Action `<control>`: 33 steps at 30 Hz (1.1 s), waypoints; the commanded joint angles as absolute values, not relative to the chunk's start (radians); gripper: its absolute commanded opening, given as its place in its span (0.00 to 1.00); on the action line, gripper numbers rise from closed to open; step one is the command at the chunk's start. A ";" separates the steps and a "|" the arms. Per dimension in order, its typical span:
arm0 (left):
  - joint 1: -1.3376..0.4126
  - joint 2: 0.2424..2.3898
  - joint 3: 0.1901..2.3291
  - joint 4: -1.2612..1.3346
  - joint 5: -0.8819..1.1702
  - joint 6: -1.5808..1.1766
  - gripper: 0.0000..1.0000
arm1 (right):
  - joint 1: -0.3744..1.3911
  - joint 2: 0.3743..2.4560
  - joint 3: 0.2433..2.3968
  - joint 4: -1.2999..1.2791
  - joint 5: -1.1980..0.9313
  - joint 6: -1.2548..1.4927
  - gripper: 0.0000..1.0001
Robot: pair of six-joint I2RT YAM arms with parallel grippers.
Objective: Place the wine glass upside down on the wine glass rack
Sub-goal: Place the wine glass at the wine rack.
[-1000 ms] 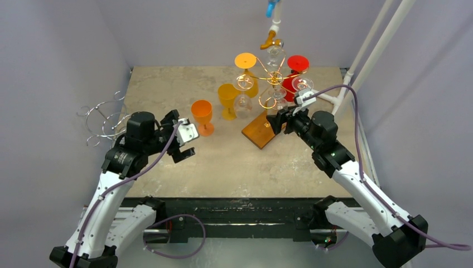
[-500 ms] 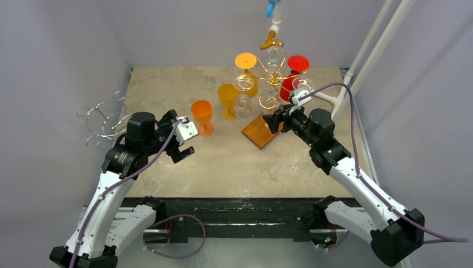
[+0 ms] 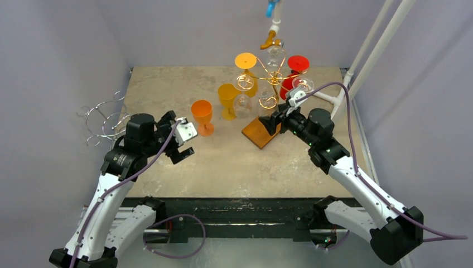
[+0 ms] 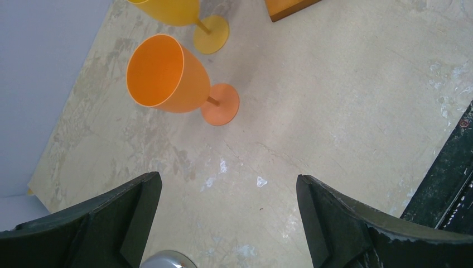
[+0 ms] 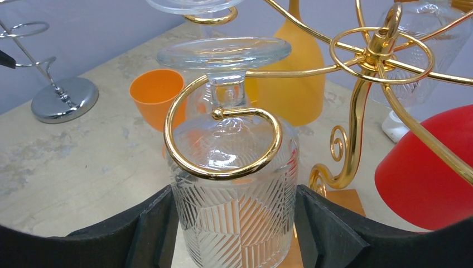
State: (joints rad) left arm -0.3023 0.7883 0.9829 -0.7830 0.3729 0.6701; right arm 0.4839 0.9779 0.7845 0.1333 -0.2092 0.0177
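A clear cut-glass wine glass (image 5: 234,184) hangs upside down, its stem inside a spiral hook (image 5: 184,167) of the gold wine glass rack (image 3: 274,75) and its foot above the hook. My right gripper (image 5: 234,223) is shut on the glass's bowl, one finger pressed on each side. In the top view this glass (image 3: 270,100) is at the rack's near side, just ahead of the right gripper (image 3: 273,118). My left gripper (image 4: 228,195) is open over bare table, near an orange glass (image 4: 167,75).
The rack stands on a wooden base (image 3: 259,131) and carries other glasses, among them a red one (image 5: 429,167) and a yellow one (image 5: 295,84). A yellow glass (image 3: 227,99) and the orange glass (image 3: 202,115) stand upright on the table. A silver rack (image 3: 103,120) is at the left edge.
My right gripper has carried the clear glass a little to the left and toward the rack. The left arm has stayed still.
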 commanded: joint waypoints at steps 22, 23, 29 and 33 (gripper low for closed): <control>-0.302 0.767 0.948 -0.759 0.360 0.670 1.00 | 0.485 0.897 0.690 0.380 -0.295 -0.057 0.00; -0.302 0.766 0.947 -0.759 0.359 0.675 1.00 | 0.485 0.891 0.680 0.391 -0.295 -0.058 0.00; -0.302 0.775 0.959 -0.762 0.354 0.681 1.00 | 0.485 0.863 0.637 0.427 -0.286 -0.057 0.00; -0.302 0.782 0.963 -0.758 0.355 0.678 1.00 | 0.485 0.852 0.620 0.448 -0.257 -0.037 0.00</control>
State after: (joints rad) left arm -0.3023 0.7769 0.9508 -0.7723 0.3725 0.6769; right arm 0.4831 0.8917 0.6243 0.3000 -0.2760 -0.0422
